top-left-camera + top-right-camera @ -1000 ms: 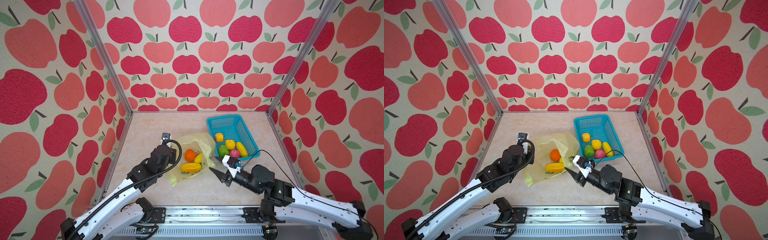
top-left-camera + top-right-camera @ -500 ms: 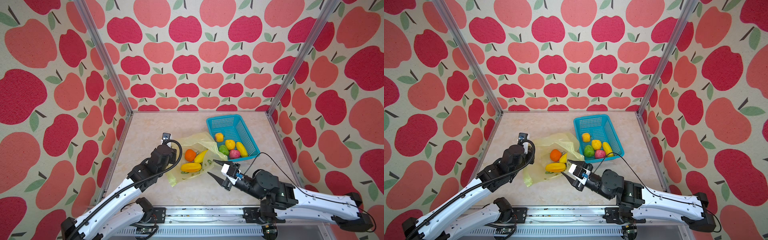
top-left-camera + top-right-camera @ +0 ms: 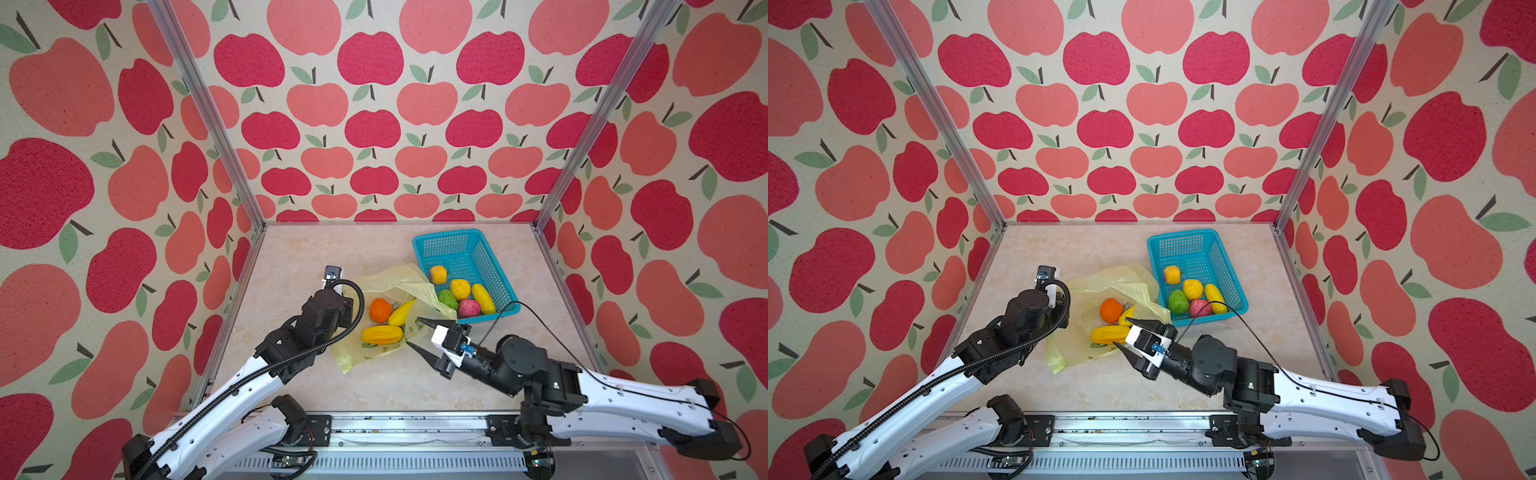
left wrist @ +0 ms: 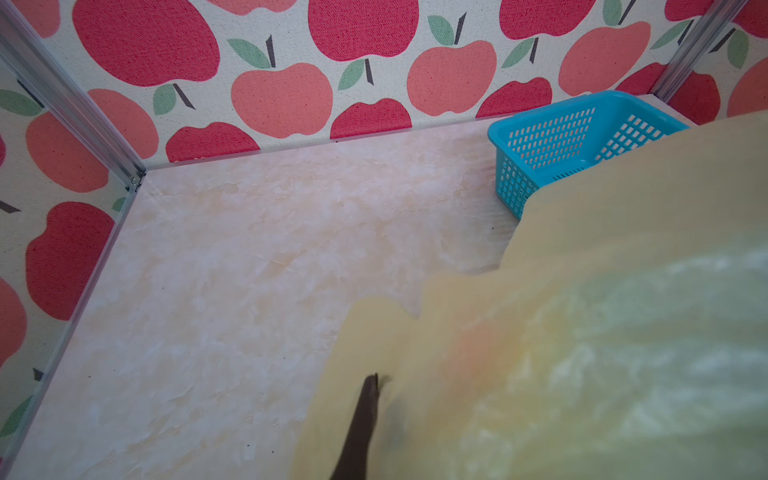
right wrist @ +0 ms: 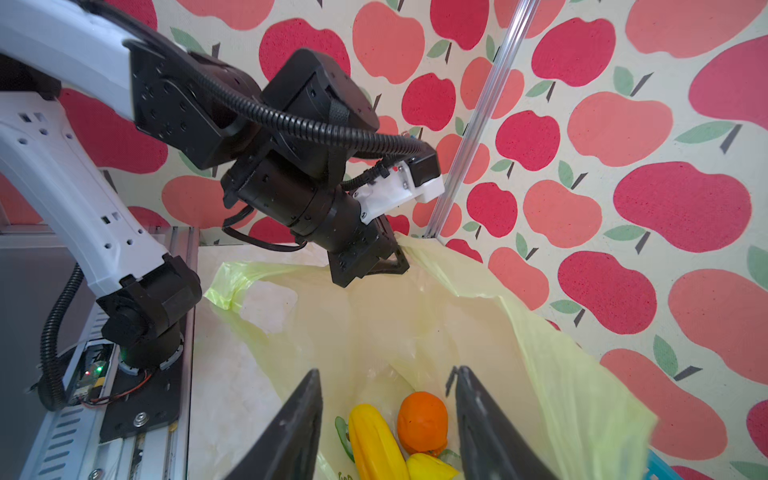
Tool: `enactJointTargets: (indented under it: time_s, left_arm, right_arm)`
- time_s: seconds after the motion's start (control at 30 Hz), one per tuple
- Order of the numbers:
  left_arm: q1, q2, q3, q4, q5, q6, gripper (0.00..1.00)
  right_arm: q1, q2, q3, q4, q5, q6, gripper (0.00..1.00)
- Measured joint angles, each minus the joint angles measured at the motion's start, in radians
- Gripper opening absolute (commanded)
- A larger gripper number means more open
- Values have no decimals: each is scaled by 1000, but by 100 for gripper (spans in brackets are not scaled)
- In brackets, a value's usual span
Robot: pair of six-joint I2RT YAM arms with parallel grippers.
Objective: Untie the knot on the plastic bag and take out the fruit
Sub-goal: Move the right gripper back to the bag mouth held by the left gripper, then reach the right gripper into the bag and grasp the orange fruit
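From where I stand, the thin translucent pale-yellow plastic bag [image 3: 382, 280] lies on the pale marbled worktop [image 3: 316, 249], just beside the teal perforated plastic basket [image 3: 449, 233]. No knot shows anywhere; the bag's mouth gapes. The left pincer [image 5: 397, 259] is pinched tight on the bag's rim and holds it lifted. The right pincer [image 3: 412, 331] stands about half wide at the mouth, empty, aimed at the fruit inside. The step in hand looks like picking the next piece. To do it well, I would slide that pincer in low and straight, straddle one piece only, and close on the toy itself, not on the film, since the crinkly plastic would drag along. The raised rim should be held steady meanwhile. Three pieces lie in the bag, touching: a round orange toy fruit [image 3: 380, 310], a curved yellow one [image 3: 401, 312] and a ribbed yellow-orange one [image 3: 382, 334] nearest the open jaws. The basket holds five: a small yellow-orange one [image 3: 438, 274], a bumpy yellow one [image 3: 460, 289], a long yellow one [image 3: 483, 298], a green one [image 3: 447, 299] and a bumpy pink one [image 3: 469, 308].
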State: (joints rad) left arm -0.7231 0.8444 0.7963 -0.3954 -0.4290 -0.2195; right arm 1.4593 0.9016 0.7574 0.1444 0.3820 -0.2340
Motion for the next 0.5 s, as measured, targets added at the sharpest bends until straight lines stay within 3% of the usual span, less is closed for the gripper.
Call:
enactJointTargets:
  time_s: [0.2,0.4,0.43,0.5]
  left_arm:
    - [0,0,0,0,0,0,0]
    - [0,-11,-1,0,0,0,0]
    - [0,-13,-1,0,0,0,0]
    - [0,-14,-1,0,0,0,0]
  right_arm:
    - [-11,356,30,90,81,34,47]
    - [-113,568,30,195,114,141,45]
    - [-127,595,30,206,123,159,45]
    - [-152,651,28,230,150,201,56]
